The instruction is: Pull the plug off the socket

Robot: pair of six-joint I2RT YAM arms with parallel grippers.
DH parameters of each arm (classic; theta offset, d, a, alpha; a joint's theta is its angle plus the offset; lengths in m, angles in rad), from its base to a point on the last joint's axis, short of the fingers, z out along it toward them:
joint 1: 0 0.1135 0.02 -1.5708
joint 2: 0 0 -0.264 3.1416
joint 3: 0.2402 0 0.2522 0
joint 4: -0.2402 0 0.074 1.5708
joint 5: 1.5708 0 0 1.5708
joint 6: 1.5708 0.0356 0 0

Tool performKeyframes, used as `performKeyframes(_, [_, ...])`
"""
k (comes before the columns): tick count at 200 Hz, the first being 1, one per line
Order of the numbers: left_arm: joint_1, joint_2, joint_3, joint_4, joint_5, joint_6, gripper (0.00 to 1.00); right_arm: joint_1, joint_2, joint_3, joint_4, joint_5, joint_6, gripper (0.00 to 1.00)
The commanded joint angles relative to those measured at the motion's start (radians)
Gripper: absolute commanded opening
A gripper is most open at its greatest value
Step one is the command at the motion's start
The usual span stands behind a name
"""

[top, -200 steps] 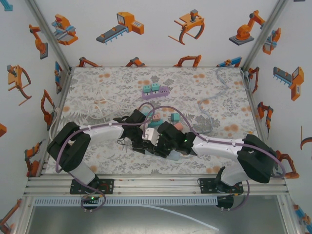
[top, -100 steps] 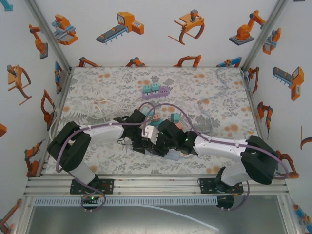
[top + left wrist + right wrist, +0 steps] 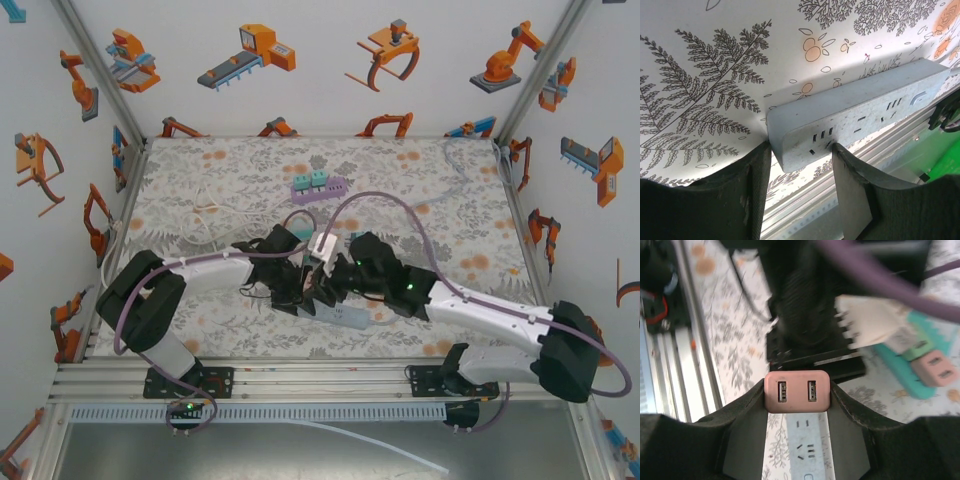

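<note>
On the floral counter [image 3: 200,190] the white strip [image 3: 860,110] lies flat near the front edge, one end clamped between the left fingers [image 3: 752,195]. The right fingers [image 3: 742,425] are clamped on the sides of the pink plug [image 3: 797,398], which sits well above the strip with bare slots showing beneath it. I judge the plug free of its socket, so the pull looks done; at most it remains to carry the plug clear and set it down.
</note>
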Motion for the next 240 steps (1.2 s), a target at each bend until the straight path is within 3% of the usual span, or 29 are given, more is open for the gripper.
performKeyframes(1, [-0.020,0.103,-0.129,-0.032,-0.249,0.013,0.50,-0.068,-0.062,0.016,0.028,0.160,0.231,0.02])
performKeyframes(27, [-0.026,0.010,-0.122,-0.040,-0.241,-0.010,0.51,-0.183,-0.087,0.056,-0.100,0.254,0.460,0.02])
performKeyframes(85, [-0.027,-0.216,-0.082,-0.169,-0.304,-0.025,0.58,-0.414,-0.059,0.088,-0.275,0.282,0.810,0.00])
performKeyframes(123, [-0.062,-0.387,-0.049,-0.207,-0.270,0.053,0.59,-0.507,0.083,0.164,-0.382,0.250,0.860,0.00])
performKeyframes(158, [-0.090,-0.589,-0.055,-0.143,-0.154,0.156,0.61,-0.574,0.229,0.209,-0.394,0.244,0.871,0.00])
performKeyframes(187, [-0.099,-0.742,-0.094,-0.102,-0.132,0.189,0.64,-0.621,0.343,0.244,-0.387,0.231,0.872,0.00])
performKeyframes(219, [-0.100,-0.877,-0.143,-0.115,-0.209,0.188,0.69,-0.663,0.440,0.266,-0.383,0.213,0.895,0.00])
performKeyframes(240, [-0.099,-0.920,-0.146,-0.175,-0.335,0.140,0.70,-0.676,0.478,0.271,-0.377,0.203,0.893,0.16])
